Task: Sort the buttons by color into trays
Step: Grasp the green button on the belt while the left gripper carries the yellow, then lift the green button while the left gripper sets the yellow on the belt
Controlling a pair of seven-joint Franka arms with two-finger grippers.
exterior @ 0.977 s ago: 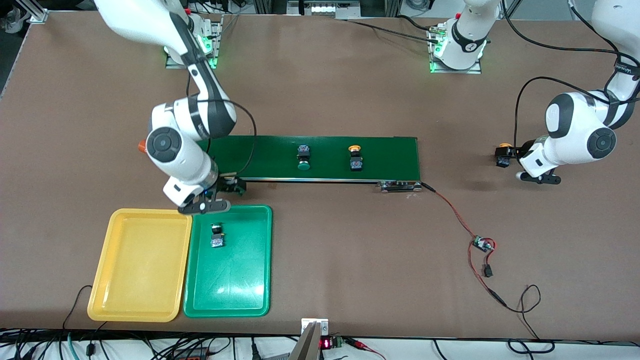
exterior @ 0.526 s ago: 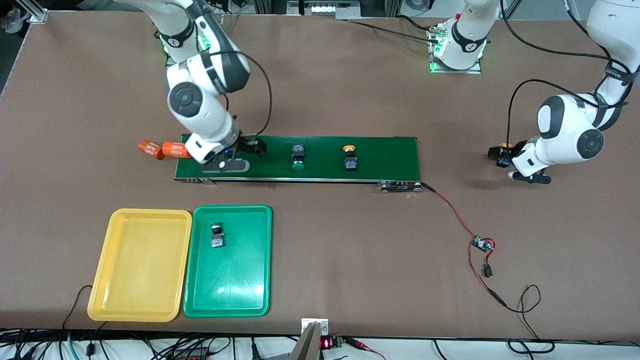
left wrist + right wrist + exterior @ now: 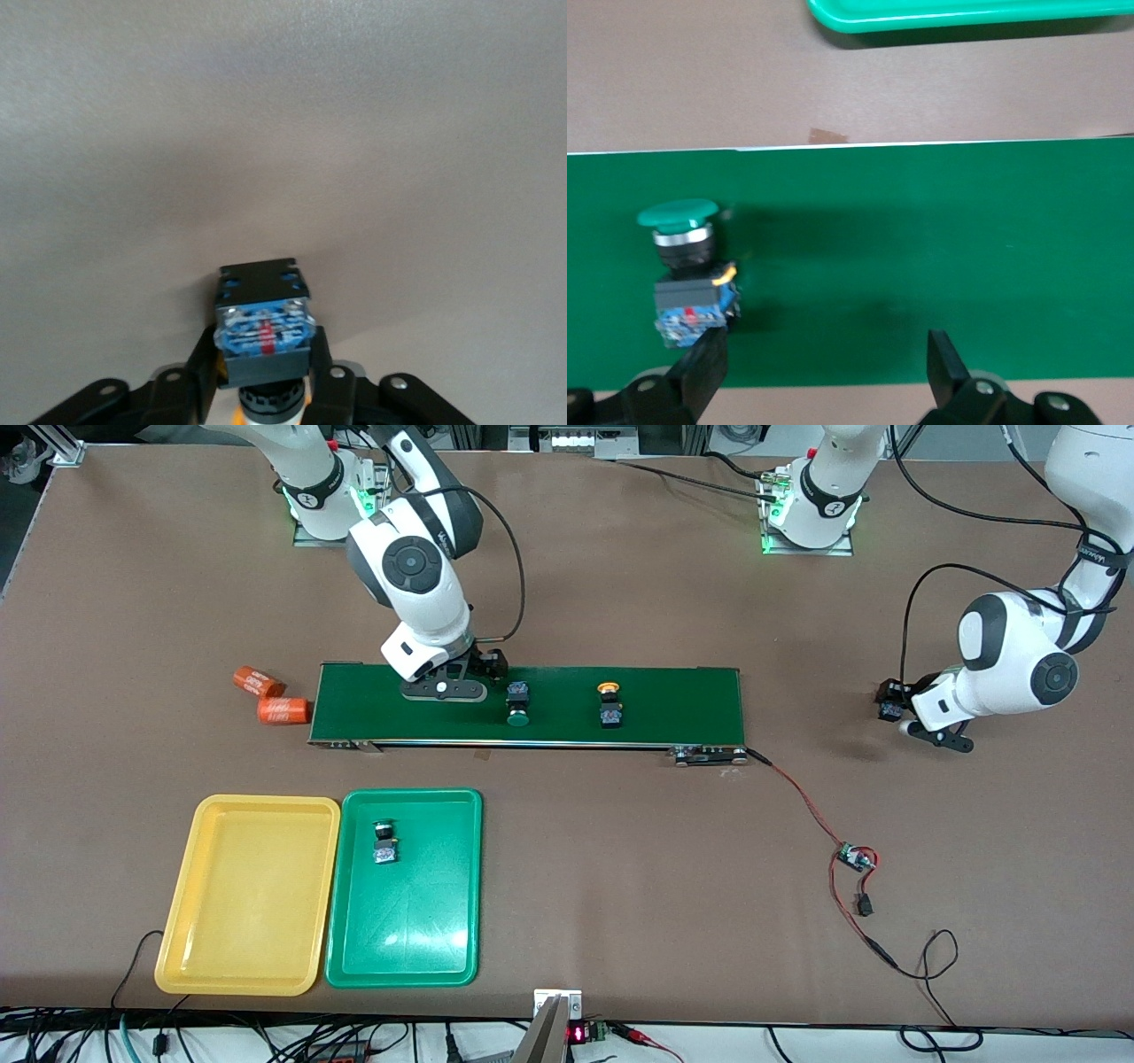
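**Left claw clamped on a yellow-capped button; right claw spread over the belt**

Nearest to my front camera I see the yellow tray (image 3: pixel 248 895) and the green tray (image 3: pixel 425 921) side by side, touching, by the table's near edge toward the right arm's end. The yellow one carries nothing. In the green tray, close to its farther edge, lies one green-capped button (image 3: pixel 384 841).

Farther from the camera, toward the left arm's end, a small circuit board (image 3: pixel 856 858) sits on red-black wires that run to the end of the conveyor belt (image 3: pixel 691 700).

On the belt I have two more buttons: a green-capped one (image 3: pixel 516 702) and a yellow-capped one (image 3: pixel 609 703), apart from each other, the green nearer the right arm's end. The right gripper (image 3: pixel 443 689) is over the belt just beside that green-capped button; in the right wrist view its fingers (image 3: pixel 700 367) stand wide apart with nothing between them, and the button (image 3: pixel 687 270) lies next to one finger.

Off the belt's end toward the right arm's end, two orange cylinders (image 3: pixel 270 696) lie on the table.

The left gripper (image 3: pixel 904 713) hangs low over bare table at the left arm's end, clenched on the second yellow-capped button (image 3: pixel 263 329), blue-and-black body outward between the pads.
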